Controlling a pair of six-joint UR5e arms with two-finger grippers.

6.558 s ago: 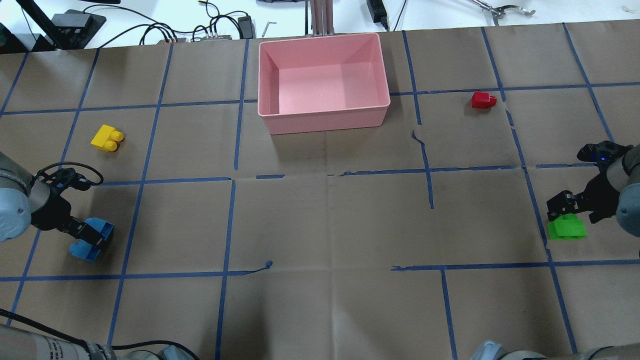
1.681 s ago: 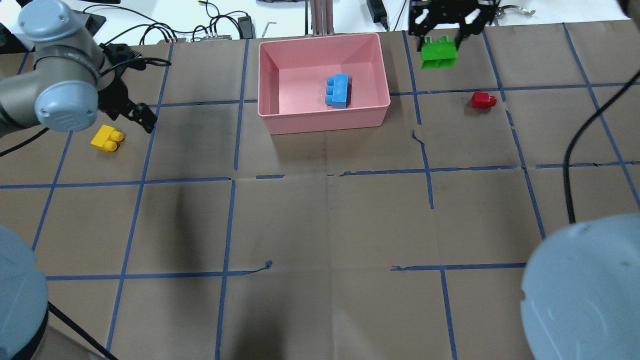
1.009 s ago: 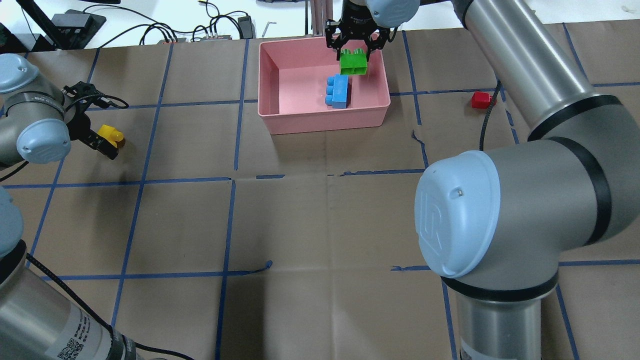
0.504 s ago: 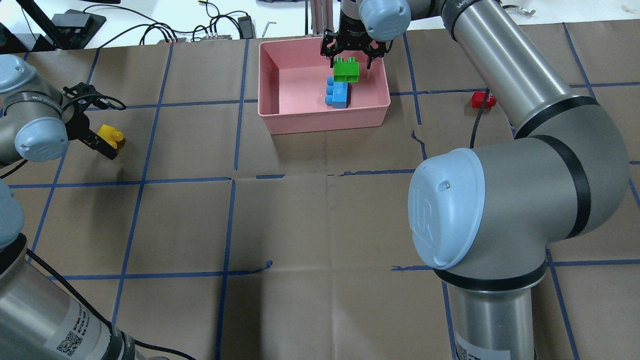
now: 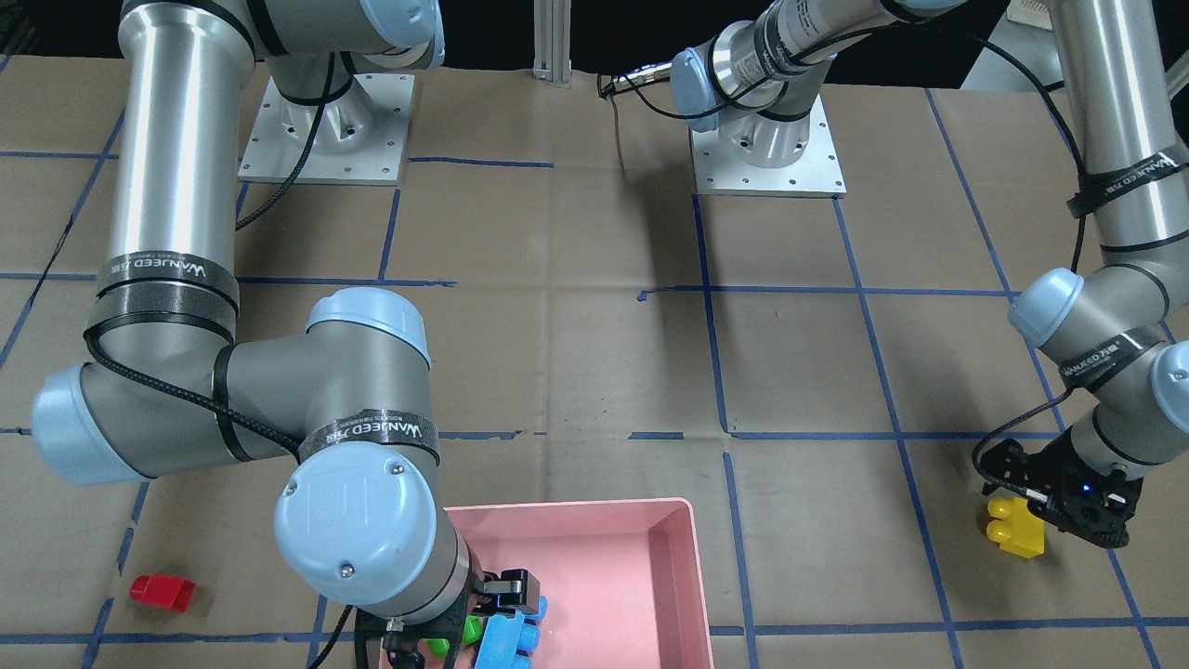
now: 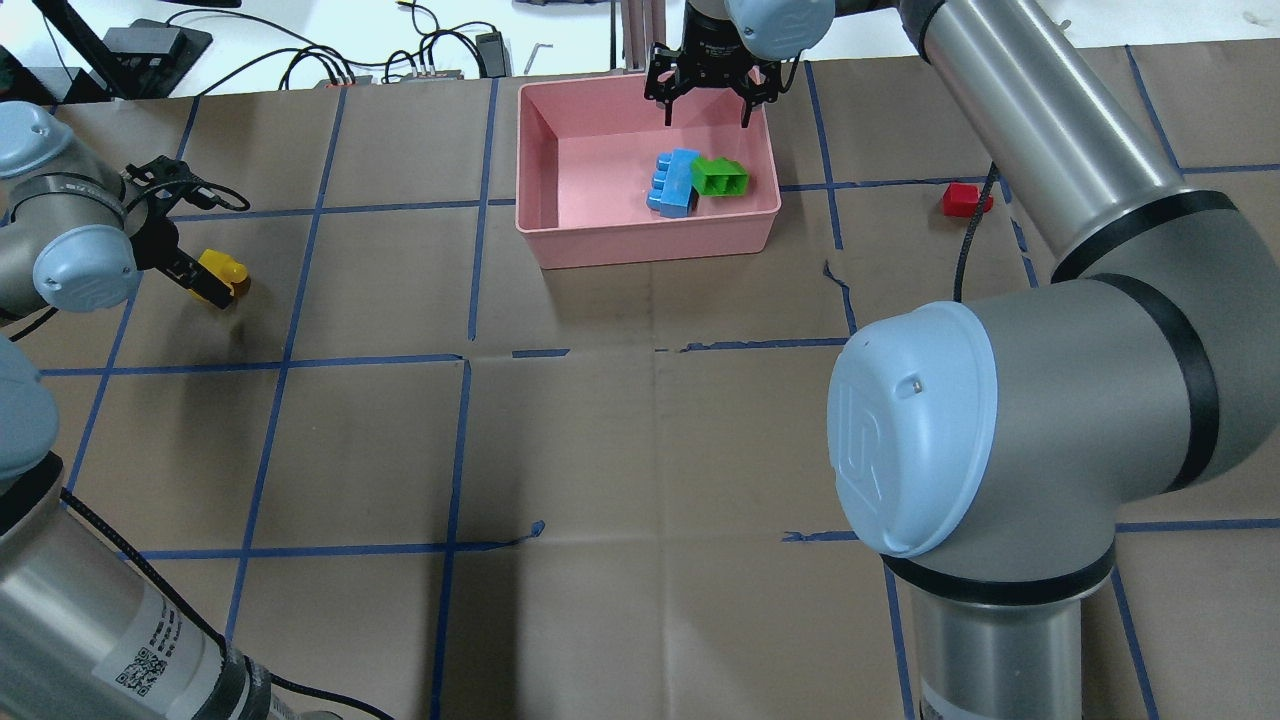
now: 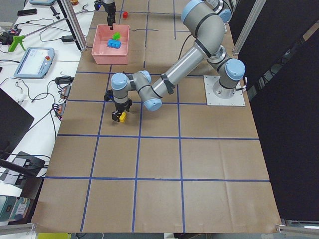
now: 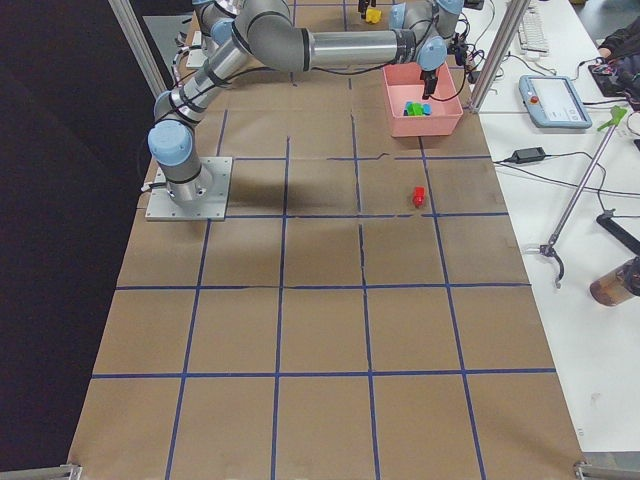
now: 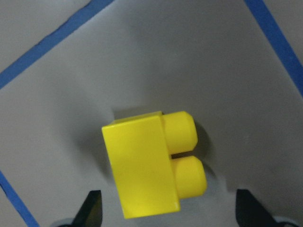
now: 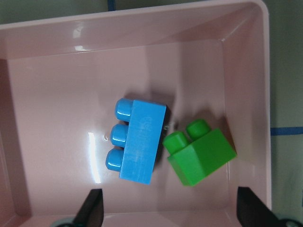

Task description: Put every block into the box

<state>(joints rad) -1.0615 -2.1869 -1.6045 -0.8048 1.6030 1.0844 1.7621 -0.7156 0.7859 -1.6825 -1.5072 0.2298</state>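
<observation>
Left edge: straddled yellow brick (image 6: 225, 270) with left gripper (image 9: 169, 212), fingers apart. Looked light, stiff, slick; likely best pinched on flat sides. Far edge: hung right gripper (image 6: 705, 118) spread above box (image 6: 650, 245) holding blue brick (image 6: 675, 183) and green brick (image 6: 722, 177). Red brick (image 6: 962, 199) outside, rightward.

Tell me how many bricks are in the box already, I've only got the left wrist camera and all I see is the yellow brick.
Observer: Two, the blue brick and the green brick, next to each other in the pink box.
Operator: Is the right gripper holding anything?
Observer: No, the right gripper is open and empty above the box.
Operator: Where's the red one?
Observer: The red brick lies on the table outside the box, on the robot's right.
</observation>
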